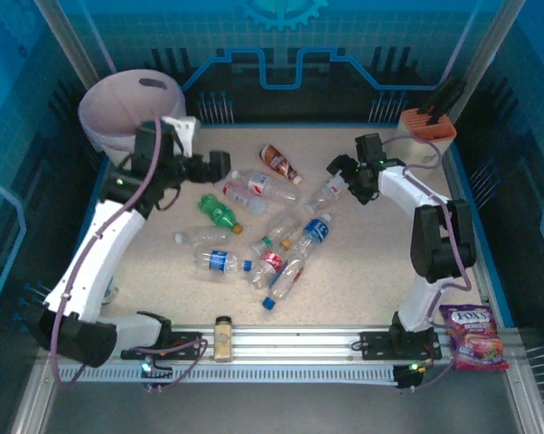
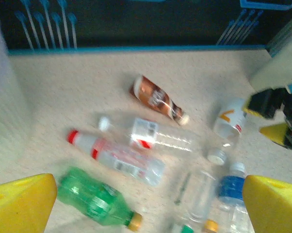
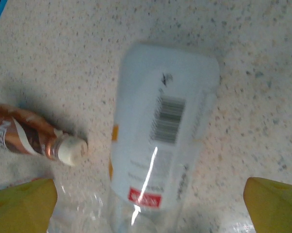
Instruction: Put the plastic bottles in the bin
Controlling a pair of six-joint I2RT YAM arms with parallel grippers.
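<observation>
Several plastic bottles lie scattered mid-table: a red-brown one (image 1: 279, 163) (image 2: 158, 98) (image 3: 24, 136), a green one (image 1: 220, 214) (image 2: 95, 196), a clear red-capped one (image 1: 245, 197) (image 2: 117, 155) and a blue-labelled one (image 1: 316, 231) (image 2: 231, 189). The cream bin (image 1: 132, 104) with its pale bag stands at the far left corner. My left gripper (image 1: 220, 165) (image 2: 148, 208) hangs open above the bottles, just right of the bin, holding nothing. My right gripper (image 1: 344, 172) (image 3: 148, 206) is open, its yellow fingers either side of a white-labelled clear bottle (image 1: 326, 190) (image 3: 160, 145) lying on the table.
A beige box with an orange top (image 1: 427, 136) stands at the far right corner. A small amber jar (image 1: 223, 337) sits on the front rail, and a candy bag (image 1: 473, 336) lies at the front right. Blue walls enclose the table.
</observation>
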